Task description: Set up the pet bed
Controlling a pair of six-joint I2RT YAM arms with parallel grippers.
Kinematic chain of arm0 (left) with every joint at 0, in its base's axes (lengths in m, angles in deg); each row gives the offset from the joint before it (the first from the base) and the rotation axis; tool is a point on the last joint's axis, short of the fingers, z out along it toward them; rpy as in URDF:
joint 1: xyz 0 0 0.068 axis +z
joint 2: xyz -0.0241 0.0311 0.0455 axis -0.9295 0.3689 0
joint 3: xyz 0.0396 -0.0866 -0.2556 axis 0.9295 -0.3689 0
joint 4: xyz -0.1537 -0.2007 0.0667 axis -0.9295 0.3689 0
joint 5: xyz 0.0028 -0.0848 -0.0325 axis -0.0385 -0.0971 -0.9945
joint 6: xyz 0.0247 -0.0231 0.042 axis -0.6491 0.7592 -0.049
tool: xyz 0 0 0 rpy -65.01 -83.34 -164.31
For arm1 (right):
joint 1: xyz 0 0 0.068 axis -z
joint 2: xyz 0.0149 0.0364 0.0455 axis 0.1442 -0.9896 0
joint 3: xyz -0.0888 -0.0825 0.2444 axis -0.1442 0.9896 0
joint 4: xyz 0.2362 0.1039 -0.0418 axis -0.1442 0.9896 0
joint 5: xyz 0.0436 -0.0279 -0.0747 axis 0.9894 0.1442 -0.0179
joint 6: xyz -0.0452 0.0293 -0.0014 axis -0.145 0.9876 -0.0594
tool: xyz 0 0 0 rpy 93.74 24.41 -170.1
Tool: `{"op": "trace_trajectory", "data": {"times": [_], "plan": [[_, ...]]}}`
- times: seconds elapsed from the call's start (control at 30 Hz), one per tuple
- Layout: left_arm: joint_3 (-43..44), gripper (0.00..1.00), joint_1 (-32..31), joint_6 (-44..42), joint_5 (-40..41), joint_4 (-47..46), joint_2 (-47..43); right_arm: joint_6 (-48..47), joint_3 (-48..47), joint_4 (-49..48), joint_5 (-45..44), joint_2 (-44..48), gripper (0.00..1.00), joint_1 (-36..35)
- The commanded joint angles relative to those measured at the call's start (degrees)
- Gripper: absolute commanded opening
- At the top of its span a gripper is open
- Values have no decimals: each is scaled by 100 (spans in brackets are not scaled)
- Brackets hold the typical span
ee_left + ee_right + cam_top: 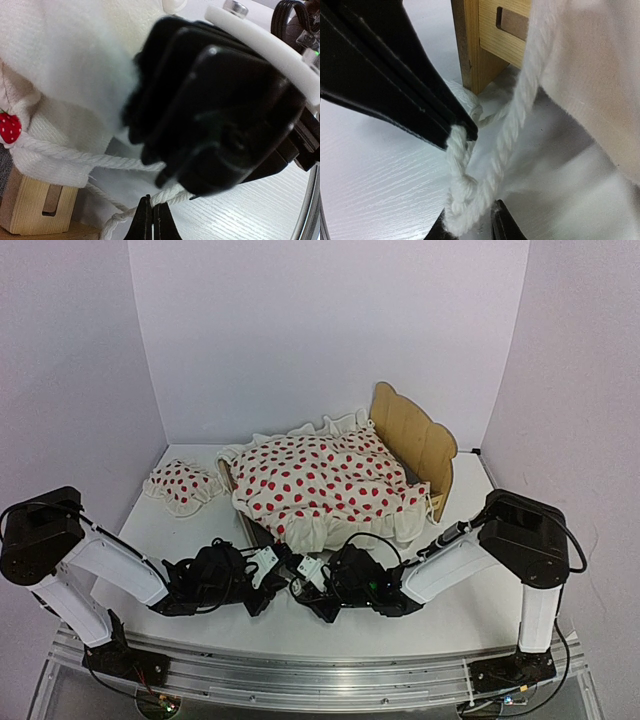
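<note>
Knotted white cotton cord (465, 210), thick and twisted, fills the narrow gap between the right fingers (504, 227). Only their tips show at the frame's bottom edge, and I cannot tell whether they press it. Just above, the smooth black tapered left fingers (410, 85) are together, clamped on the same cord. Behind stands one pale plywood corner post of the pet bed (470, 45), with a slotted joint, on the white wood-grained counter (365, 180). Seen from overhead, the bed sits mid-counter, its frame mostly hidden under a ruffled red-dotted blanket (320, 480); its scalloped headboard (412, 438) rises clear. Left, apart, lies a small matching pillow (182, 486).
</note>
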Motion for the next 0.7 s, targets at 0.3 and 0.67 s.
{"op": "trace_trajectory", "data": {"times": [0.3, 0.67], "plan": [[27, 0, -11, 17, 53, -213, 33, -168, -193, -218, -9, 79, 17, -40], [3, 0, -11, 49, 22, -177, 16, -174, -184, -230, -29, 183, 5, -38]]}}
